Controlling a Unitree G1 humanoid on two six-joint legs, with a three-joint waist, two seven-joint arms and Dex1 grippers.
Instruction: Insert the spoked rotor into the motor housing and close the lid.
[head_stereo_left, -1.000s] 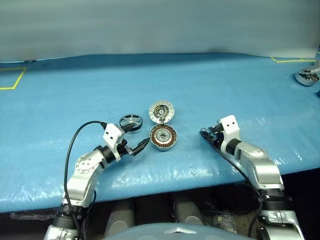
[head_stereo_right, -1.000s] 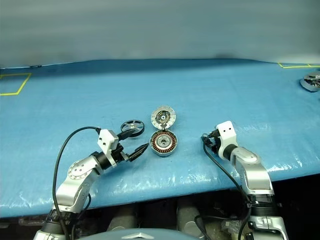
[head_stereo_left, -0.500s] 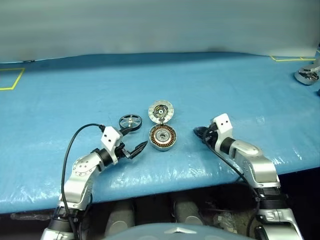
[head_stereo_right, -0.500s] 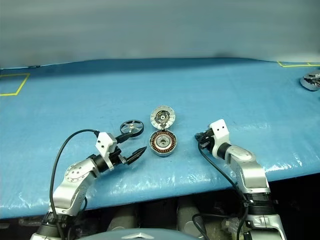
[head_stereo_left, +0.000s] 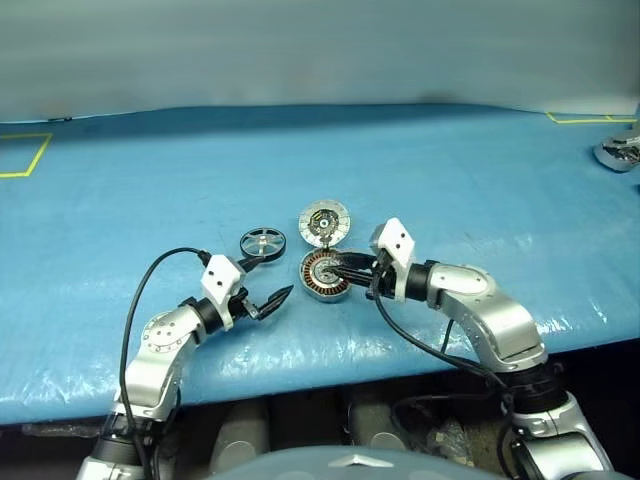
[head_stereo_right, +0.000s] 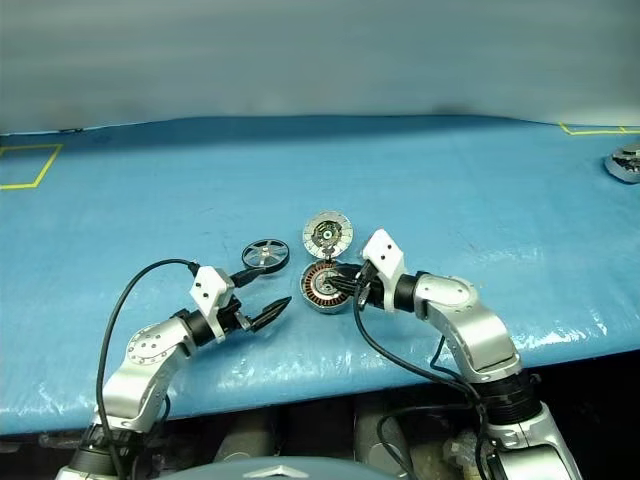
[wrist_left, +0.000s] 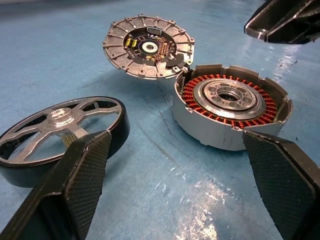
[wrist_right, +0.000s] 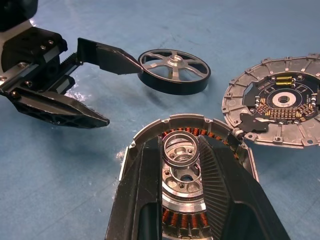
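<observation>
The motor housing (head_stereo_left: 322, 283) sits on the blue table, its copper windings showing (wrist_left: 227, 102). Its lid (head_stereo_left: 324, 221) lies open just behind it, touching its far rim, circuit side up. The spoked rotor (head_stereo_left: 262, 241) lies flat on the table to the left of the lid. My left gripper (head_stereo_left: 268, 278) is open and low in front of the rotor. One fingertip is at the rotor's near rim and the other points at the housing. My right gripper (head_stereo_left: 338, 266) hovers over the housing from the right, its fingers (wrist_right: 142, 200) closed on a small metal ring over the silver centre.
A blue plastic sheet covers the table (head_stereo_left: 420, 170), whose front edge runs just below both arms. Another metal part (head_stereo_left: 615, 152) lies at the far right. Yellow tape marks (head_stereo_left: 25, 160) sit at the far left and far right corners.
My right gripper swung left from the open table beside the housing to a spot over the housing, and its fingers drew closer together. The left gripper and the other parts stayed put.
</observation>
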